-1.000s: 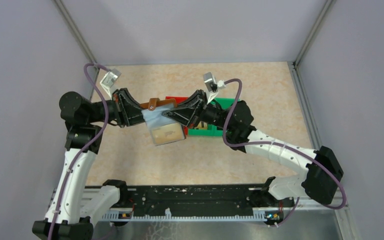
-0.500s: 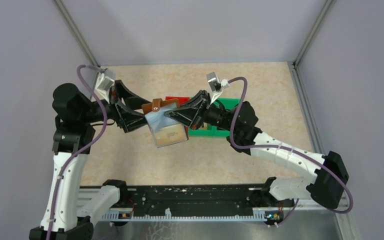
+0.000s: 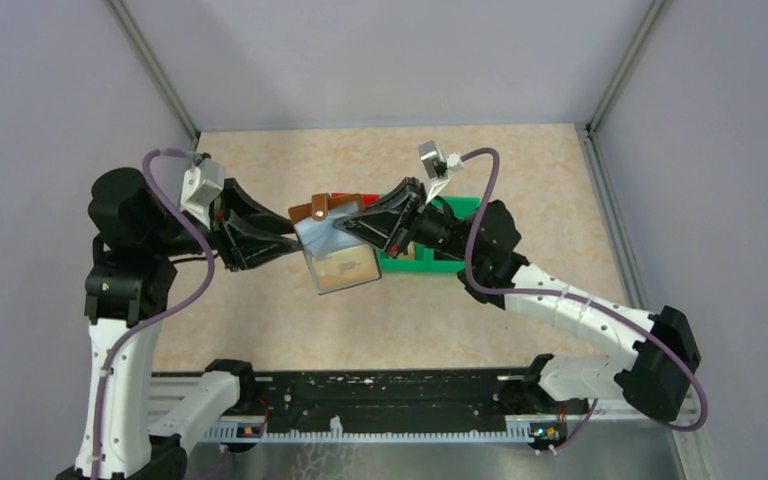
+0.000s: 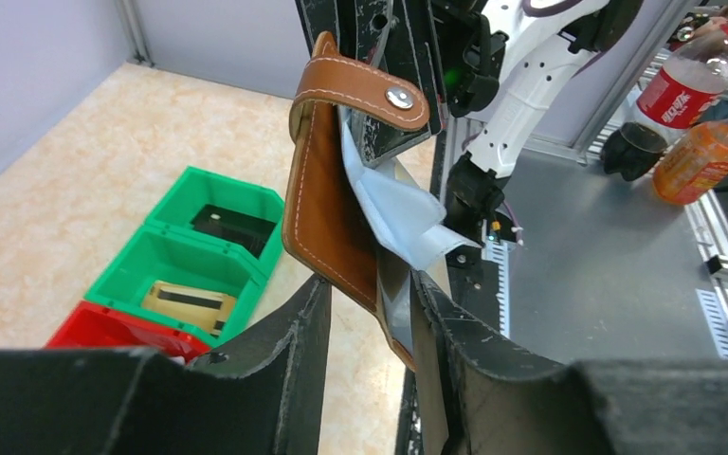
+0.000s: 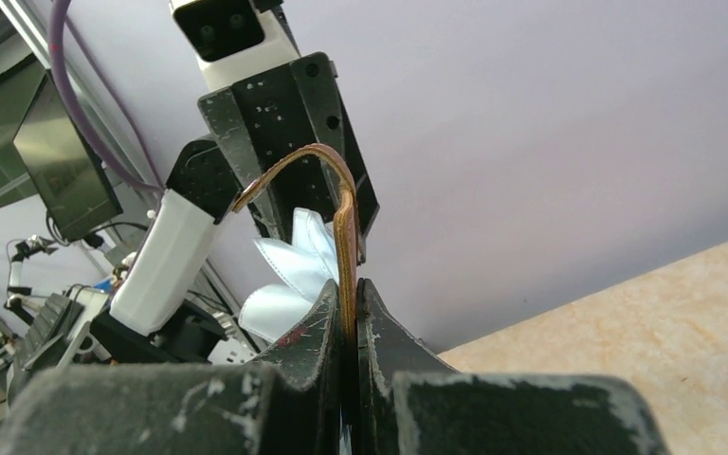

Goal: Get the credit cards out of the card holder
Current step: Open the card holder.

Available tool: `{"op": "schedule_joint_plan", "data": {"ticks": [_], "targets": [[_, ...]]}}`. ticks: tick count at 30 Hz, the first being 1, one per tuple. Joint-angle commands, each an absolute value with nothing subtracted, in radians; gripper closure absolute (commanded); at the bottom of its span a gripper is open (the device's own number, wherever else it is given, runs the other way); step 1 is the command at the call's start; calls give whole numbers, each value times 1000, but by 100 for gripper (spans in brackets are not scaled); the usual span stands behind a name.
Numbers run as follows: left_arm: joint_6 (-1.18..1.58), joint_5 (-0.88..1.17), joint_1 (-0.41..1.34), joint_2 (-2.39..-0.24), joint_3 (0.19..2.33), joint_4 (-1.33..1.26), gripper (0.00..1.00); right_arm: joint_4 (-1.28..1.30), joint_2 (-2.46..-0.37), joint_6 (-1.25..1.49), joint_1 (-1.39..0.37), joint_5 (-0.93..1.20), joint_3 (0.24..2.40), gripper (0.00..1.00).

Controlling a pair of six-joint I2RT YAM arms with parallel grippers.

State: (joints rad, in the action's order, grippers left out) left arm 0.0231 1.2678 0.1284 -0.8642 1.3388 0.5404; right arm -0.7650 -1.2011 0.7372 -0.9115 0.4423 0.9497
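Right-gripper hold, with the card holder aloft above the table [image 3: 260, 310].

Nearest in the left wrist view:
- left gripper [image 4: 370, 284], jaws partly apart at the edge of the card holder [image 4: 327, 209], not yet gripping it
- brown cover near one finger, a pale grey-blue flap near the other
- just past that, the snap tab [image 4: 360, 85] folded over the top edge

Farther off and lower, contents legible only in this view:
- red bin [image 4: 104, 327] beside the green bins [image 4: 166, 232]
- a gold credit card [image 4: 185, 301] with a dark stripe in the nearer green compartment
- a dark card [image 4: 230, 223] in the one beyond

Right wrist view instead:
- right gripper [image 5: 349, 299], jaws pressed together on the holder's thin brown edge
- grey-blue pockets fanned out behind

From above alone:
- holder spread open between both grippers
- a tan card [image 3: 343, 270] showing through its lower pocket
- bins just behind and to the right
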Motion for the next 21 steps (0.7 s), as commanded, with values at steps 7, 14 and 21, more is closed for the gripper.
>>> {"op": "schedule_joint_plan", "data": {"ticks": [7, 14, 21], "targets": [[-188, 1312, 134, -867, 1414, 698, 58, -807, -1120, 750, -864, 420, 955, 100], [-56, 1270, 134, -797, 1233, 492, 61, -905, -1183, 840, -865, 462, 964, 100], [155, 1285, 134, -784, 1168, 309, 63, -904, -1216, 836, -888, 465, 982, 100]]}}
